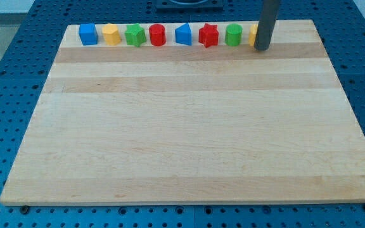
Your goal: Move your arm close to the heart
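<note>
My tip (262,49) rests on the wooden board (182,126) near its top right. Directly behind the rod sits a yellow block (253,35). Only its left edge shows, so I cannot make out its shape. It is the last in a row of blocks along the board's top edge. No heart shape shows clearly on any block. The green cylinder (234,35) stands just left of the tip.
The rest of the row, from the view's left: blue cube (88,33), yellow block (110,34), green star (135,35), red cylinder (157,35), blue block (183,34), red star (208,35). A blue pegboard (5,95) surrounds the board.
</note>
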Robot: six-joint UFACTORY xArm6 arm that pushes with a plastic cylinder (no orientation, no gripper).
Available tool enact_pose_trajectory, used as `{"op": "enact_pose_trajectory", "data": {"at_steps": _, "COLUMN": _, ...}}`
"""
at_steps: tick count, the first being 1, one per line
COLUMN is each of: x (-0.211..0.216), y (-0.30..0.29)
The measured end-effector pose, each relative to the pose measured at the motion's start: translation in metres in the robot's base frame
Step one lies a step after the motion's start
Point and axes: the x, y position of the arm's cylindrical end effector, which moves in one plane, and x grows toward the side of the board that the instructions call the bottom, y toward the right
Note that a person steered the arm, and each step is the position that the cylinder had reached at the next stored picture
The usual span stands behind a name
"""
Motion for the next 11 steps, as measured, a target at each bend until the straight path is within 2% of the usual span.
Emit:
{"op": "enact_pose_trajectory", "data": {"at_steps": 1, "x": 0.000, "y": 0.000}}
{"op": "enact_pose_trajectory", "data": {"at_steps": 2, "x": 0.001, "y": 0.019}}
{"op": "enact_pose_trajectory", "data": {"at_steps": 3, "x": 0.014, "y": 0.067}}
{"op": "enact_pose_trajectory", "data": {"at_steps": 4, "x": 0.003, "y": 0.075}}
{"op": "enact_pose_trajectory", "data": {"at_steps": 6, "x": -0.063, "y": 0.075}}
{"op": "enact_pose_trajectory", "data": {"at_steps": 7, "x": -0.078, "y": 0.064}}
{"op": "enact_pose_trajectory", "data": {"at_steps": 9, "x": -0.074, "y": 0.032}}
{"op": "enact_pose_trajectory", "data": {"at_steps": 11, "x": -0.063, "y": 0.032}}
